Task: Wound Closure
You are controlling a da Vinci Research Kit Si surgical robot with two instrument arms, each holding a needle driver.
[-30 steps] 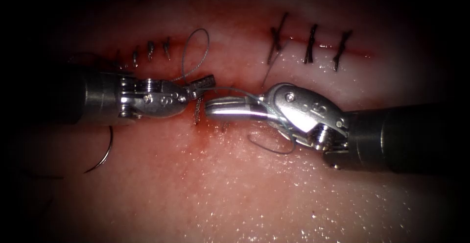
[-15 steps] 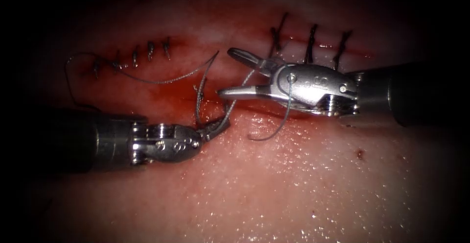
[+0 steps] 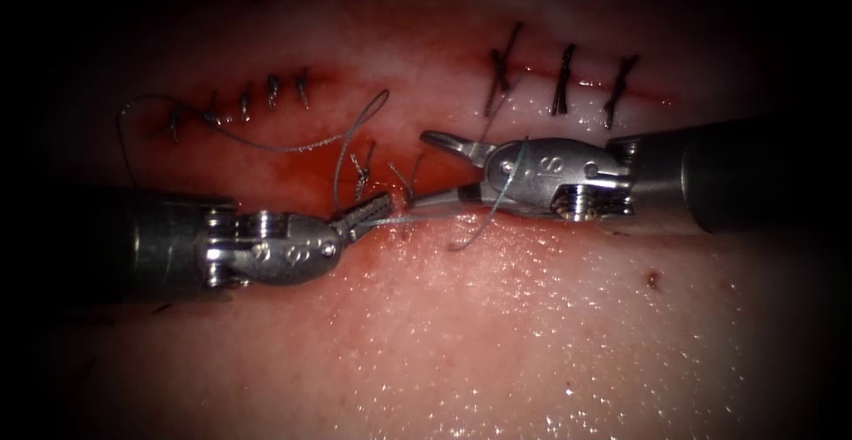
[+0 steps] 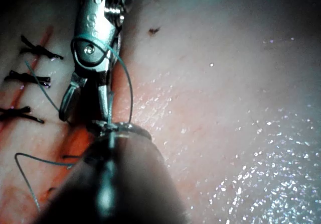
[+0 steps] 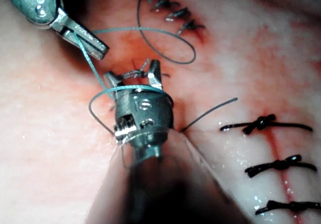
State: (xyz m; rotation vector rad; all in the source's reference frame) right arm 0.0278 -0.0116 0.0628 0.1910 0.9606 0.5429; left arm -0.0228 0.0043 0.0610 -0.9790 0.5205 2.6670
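Both tools meet near the middle of the cut (image 3: pixel 390 143). Left tool (image 3: pixel 366 212) has its jaws pressed together on the thread (image 3: pixel 355 129). It holds the thread just beside the cut, and from the right wrist view you can see the thread pinched between its jaws (image 5: pixel 89 42). Right tool (image 3: pixel 435 169) has its jaws wide apart, like a little beak. One jaw points up toward the cut and the other reaches toward the left tool's tip, close to the thread held there. The right tool's jaws hold nothing. A turn of thread lies wrapped around the right tool's body, seen well from the right wrist view (image 5: pixel 135 87) and from the left wrist view (image 4: pixel 95 43).

From the left tool the thread goes up in a loop, then runs in a long curve to the left side of the cut, past five small dark stitches (image 3: pixel 257 94). Three bigger dark stitches (image 3: pixel 564 81) sit on the right part of the cut. The tissue (image 3: pixel 461 333) is wet and shiny, with red fluid (image 3: pixel 302 169) around the middle of the cut. I cannot see the needle.
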